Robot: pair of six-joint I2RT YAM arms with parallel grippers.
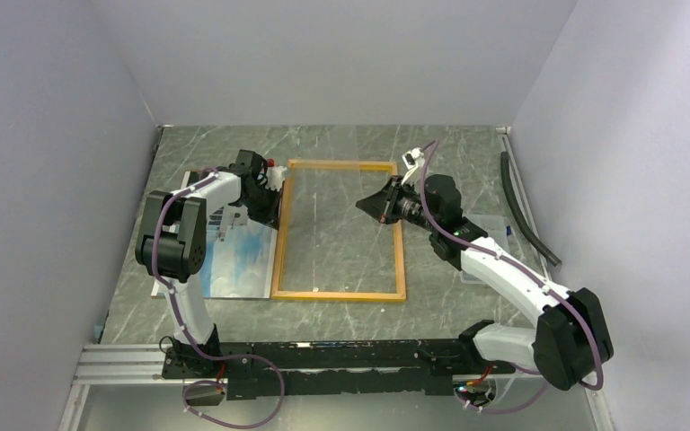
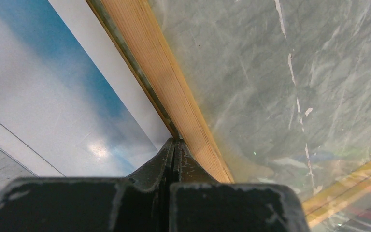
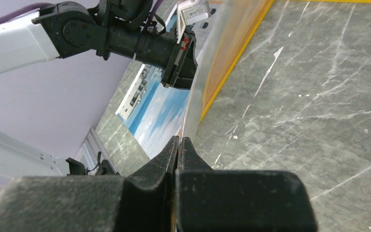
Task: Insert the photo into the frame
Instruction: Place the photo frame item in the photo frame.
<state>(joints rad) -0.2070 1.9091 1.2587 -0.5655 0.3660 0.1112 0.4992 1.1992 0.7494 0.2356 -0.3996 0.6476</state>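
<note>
The photo (image 1: 238,256) lies face up on the table (image 1: 467,310), just left of the frame (image 1: 338,294); the left claw (image 1: 275,194) is pressed together, tips against the frame's left rail, and the right claw (image 3: 179,143) is pinched on the edge of the clear pane (image 3: 206,58), above the frame's right side

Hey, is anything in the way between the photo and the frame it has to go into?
Nothing loose lies between them. The photo lies flat beside the frame, along its left rail. The left gripper, jaws shut, sits at that rail by the photo's edge; the right gripper hangs over the opening.
</note>
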